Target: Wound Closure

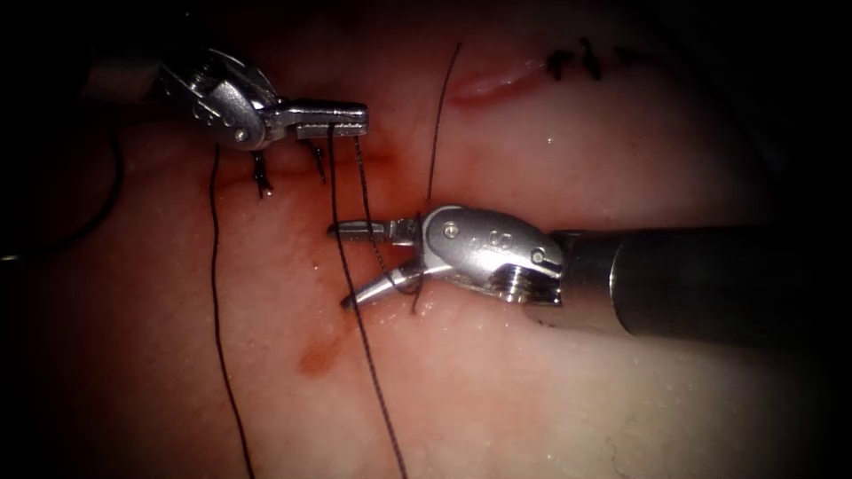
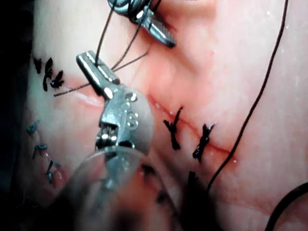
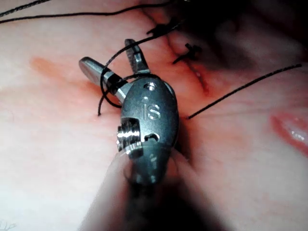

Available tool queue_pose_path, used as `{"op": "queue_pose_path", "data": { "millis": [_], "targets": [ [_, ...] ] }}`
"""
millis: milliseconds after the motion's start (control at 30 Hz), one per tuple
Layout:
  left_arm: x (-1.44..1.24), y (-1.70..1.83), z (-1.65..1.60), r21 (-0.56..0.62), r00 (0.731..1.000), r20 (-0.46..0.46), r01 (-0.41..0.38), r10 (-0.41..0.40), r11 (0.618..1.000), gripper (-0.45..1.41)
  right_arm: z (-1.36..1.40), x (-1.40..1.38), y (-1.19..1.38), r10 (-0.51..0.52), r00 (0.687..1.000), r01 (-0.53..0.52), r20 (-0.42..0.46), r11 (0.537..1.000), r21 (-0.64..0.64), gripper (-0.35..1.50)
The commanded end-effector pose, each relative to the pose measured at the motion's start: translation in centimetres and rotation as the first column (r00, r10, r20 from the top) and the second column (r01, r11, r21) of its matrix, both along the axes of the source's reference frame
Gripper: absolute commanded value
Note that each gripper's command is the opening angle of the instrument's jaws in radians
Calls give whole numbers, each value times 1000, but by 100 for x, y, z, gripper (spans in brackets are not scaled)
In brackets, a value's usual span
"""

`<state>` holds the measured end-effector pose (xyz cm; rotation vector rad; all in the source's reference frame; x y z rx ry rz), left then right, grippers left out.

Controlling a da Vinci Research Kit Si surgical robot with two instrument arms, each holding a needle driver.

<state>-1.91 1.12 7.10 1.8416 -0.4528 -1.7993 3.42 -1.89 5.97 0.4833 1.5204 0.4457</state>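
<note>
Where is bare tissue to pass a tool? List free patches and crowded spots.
Free: the tissue below the right tool, right of the long thread; also between that thread and the left strand. Crowded: between the tools, where the left tool grips thread that loops around the right tool's open jaws.

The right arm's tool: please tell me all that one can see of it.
The right arm's tool is shiny silver metal on a dark shaft, coming from the picture's right over the tissue. Its two jaws stand open, pointing left. The dark thread loops around the jaws near the hinge, seen also in the right wrist view, yet the jaws are not shut on it. The tool holds nothing.
</note>
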Motion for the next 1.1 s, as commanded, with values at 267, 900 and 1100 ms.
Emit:
{"op": "queue_pose_path", "data": {
  "millis": [267,900,1100],
  "targets": [
    [1,-14,43,22,999,-35,4,-3,1000,-45,-8,3,15,94,985,-83,-148,993,79,71],
    [-2,-78,54,50,996,-87,11,-7,999,-45,-20,-18,41,339,930,-307,-139,928,213,66],
    [-22,-88,57,52,994,-112,18,-12,998,-45,-21,-22,40,441,897,-420,24,837,351,51]
  ]
}}
